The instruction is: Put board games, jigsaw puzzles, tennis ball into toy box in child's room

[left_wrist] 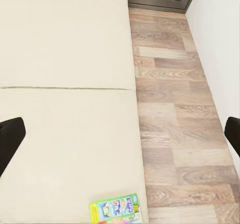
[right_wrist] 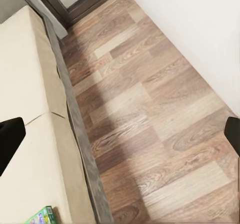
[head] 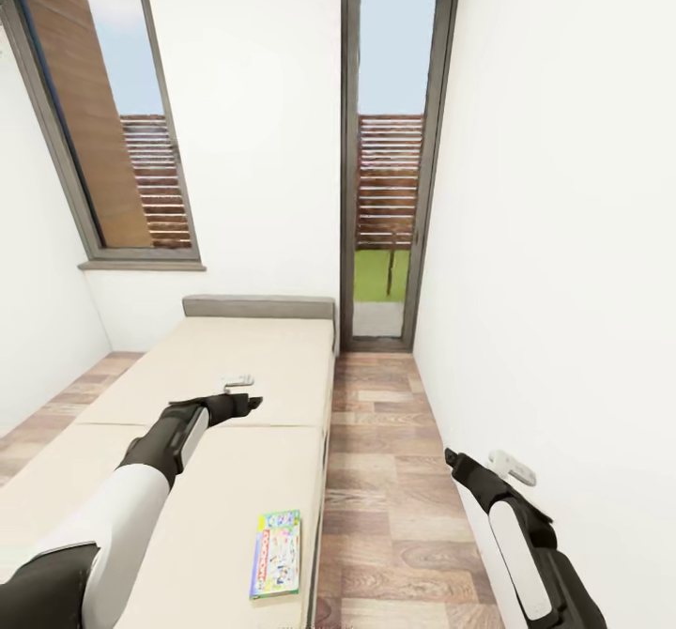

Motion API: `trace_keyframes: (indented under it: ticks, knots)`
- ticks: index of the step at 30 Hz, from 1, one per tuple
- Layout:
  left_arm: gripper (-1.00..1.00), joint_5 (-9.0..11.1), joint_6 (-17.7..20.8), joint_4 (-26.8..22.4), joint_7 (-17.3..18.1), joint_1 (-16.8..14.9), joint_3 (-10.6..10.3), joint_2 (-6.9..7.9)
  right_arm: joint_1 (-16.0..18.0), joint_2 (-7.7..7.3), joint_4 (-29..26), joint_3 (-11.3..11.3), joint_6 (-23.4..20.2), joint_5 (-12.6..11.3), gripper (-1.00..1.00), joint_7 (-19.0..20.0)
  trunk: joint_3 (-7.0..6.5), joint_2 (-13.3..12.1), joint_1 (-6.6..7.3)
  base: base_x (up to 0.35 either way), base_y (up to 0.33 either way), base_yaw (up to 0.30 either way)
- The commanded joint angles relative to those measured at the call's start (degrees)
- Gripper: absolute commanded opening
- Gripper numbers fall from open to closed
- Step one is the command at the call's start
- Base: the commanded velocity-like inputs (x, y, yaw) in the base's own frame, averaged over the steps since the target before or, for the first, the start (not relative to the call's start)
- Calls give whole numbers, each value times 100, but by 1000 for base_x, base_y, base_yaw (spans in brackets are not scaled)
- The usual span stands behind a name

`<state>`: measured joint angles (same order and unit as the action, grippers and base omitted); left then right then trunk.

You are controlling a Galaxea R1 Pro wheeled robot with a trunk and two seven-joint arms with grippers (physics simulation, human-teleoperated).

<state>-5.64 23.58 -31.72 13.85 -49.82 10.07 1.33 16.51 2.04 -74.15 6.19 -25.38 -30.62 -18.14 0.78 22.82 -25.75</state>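
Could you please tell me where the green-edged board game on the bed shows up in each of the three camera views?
Head view: board game near the bottom centre, by the bed's right edge.
Left wrist view: bottom edge, partly cut off.
Right wrist view: bottom left corner, only a sliver.
Shared landmark: the mattress edge meeting the wooden floor.

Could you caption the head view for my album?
Left tool open above the bed; a green-edged board game lies near its edge.
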Motion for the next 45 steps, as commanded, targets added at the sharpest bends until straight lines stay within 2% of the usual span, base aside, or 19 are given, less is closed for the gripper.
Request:
trace_keyframes:
  ticks: [1,4,7,12,16,21,45]
  knots:
    - [100,-60,25,-4,-46,-4,39,-32,7,2,17,6,-18,-47,100,-40,18,10,-3,0,0,90]
    - [100,-60,24,4,-490,-2,39,-170,51,-20,151,5,-19,-13,100,-57,46,10,-3,0,0,90]
    - [100,-60,24,6,-771,-3,34,-278,110,-30,239,5,-24,-3,100,-68,74,10,-3,0,0,90]
    - [100,-60,24,7,-1003,-2,-87,-402,155,-31,356,5,-27,2,100,-74,121,10,-3,0,0,90]
    - [100,-54,24,7,-1051,0,-296,-435,165,-32,388,5,-34,6,100,-72,158,10,-3,0,0,90]
    - [100,-52,24,8,-1060,6,-412,-446,163,-44,397,1,-31,11,100,-58,190,10,-3,0,0,60]
    - [100,-56,24,8,-1060,8,-453,-441,159,-45,389,-4,-33,7,100,-34,199,10,-3,0,0,-81]
